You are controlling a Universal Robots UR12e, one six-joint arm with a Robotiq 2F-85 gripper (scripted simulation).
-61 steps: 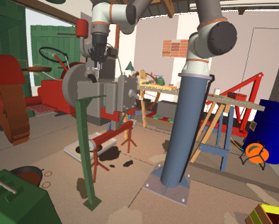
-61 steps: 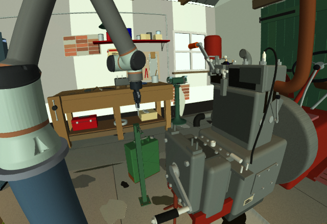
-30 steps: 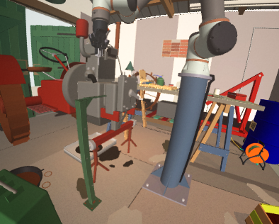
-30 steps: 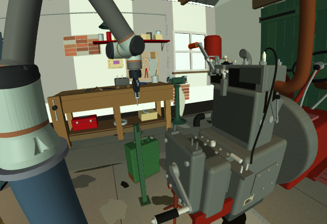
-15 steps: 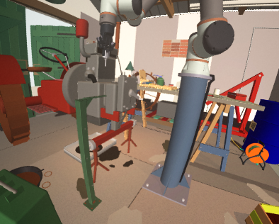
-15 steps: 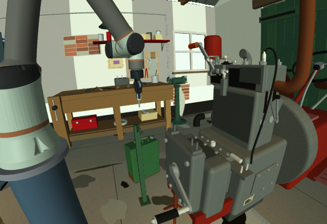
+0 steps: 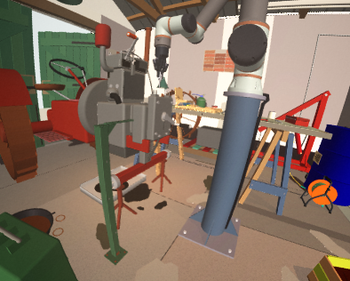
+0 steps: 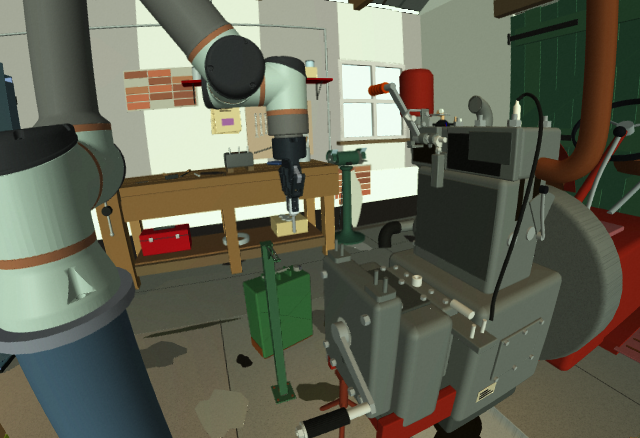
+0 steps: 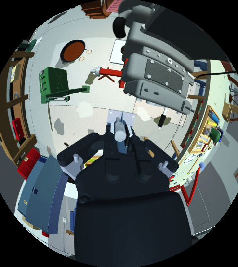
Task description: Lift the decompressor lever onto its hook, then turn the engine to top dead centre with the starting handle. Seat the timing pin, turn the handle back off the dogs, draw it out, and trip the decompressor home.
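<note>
The timing pin (image 9: 120, 132), a short grey knurled rod, hangs point-down well above and to the side of the grey engine (image 8: 455, 278), held in my closed gripper (image 8: 292, 205) over the floor beside the crankcase. The starting handle (image 8: 341, 371) sits on the engine's front with its black grip (image 8: 323, 422) low. The decompressor lever (image 8: 398, 100) with its orange knob stands raised at the engine's top. A small white bush (image 8: 416, 281) shows on the crankcase's top face.
Behind stands a wooden workbench (image 8: 222, 201) with a red toolbox (image 8: 164, 238) beneath. A green post (image 8: 276, 314) and green can (image 8: 279, 309) stand below my gripper. My blue pedestal (image 7: 229, 164) and a trestle table (image 7: 280, 146) are to the side.
</note>
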